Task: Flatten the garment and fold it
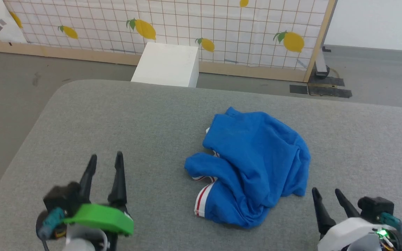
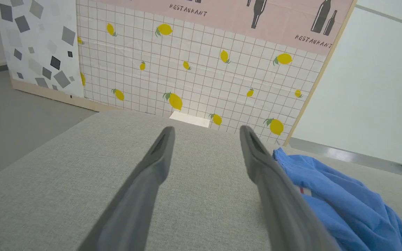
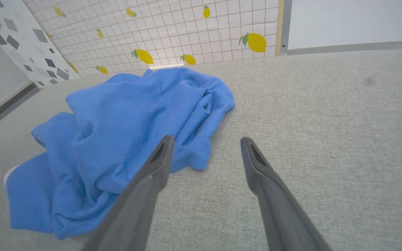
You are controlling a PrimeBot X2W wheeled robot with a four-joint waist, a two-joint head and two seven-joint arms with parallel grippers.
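The garment [image 1: 257,164] is a royal-blue shirt lying crumpled in a heap on the grey table [image 1: 134,132], right of centre, with a white and red striped edge showing at its near left. My left gripper [image 1: 105,158] stands open at the lower left, well apart from the cloth, nothing between its fingers. In the left wrist view the left gripper [image 2: 206,132] is open over bare table, with the garment [image 2: 340,205] at the right. My right gripper [image 1: 326,191] is open just near-right of the heap. The right wrist view shows the right gripper [image 3: 206,141] open, the garment [image 3: 124,139] to its left.
A white box [image 1: 168,64] stands on the floor beyond the table's far edge. Behind it runs a tiled panel with lemon prints [image 1: 173,28] on a wooden base. The table's rounded left edge [image 1: 19,146] drops to grey floor.
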